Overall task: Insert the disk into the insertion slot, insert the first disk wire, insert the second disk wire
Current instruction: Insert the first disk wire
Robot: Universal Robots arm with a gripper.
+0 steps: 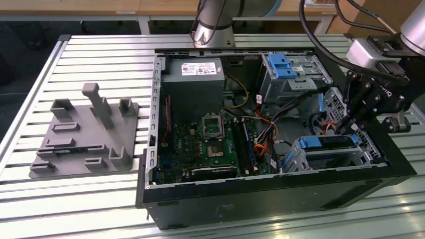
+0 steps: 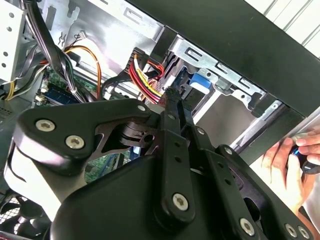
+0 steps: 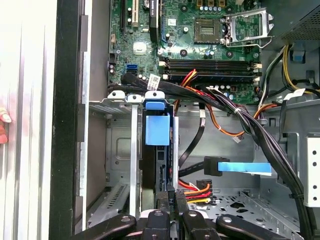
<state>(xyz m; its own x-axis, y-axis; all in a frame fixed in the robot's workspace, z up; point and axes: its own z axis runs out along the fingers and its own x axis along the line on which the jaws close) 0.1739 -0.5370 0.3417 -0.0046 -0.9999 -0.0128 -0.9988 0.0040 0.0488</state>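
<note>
Disk (image 1: pixel 325 143) sits in the slot (image 1: pixel 359 158), lower right of the exterior frame. Gripper (image 1: pixel 347 128) hangs right at its end, jaws closed on a wire's plug. Likely closed like that to fit the plug into the disk.

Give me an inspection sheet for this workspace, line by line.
Surface: slatted metal table carrying the open computer case.
Job's things: the disk, in its blue carrier, sits in the insertion slot.
Clutter: grey fixture on the table, at the exterior view's left of the case.
Gripper: gripper inside the case, close to the disk's edge.
Cables: bundled red, yellow and black wires run to the plug held in the gripper beside the slot; a blue flat cable with a dark plug lies nearby.
Surroundings: a person's hand outside the case wall.
</note>
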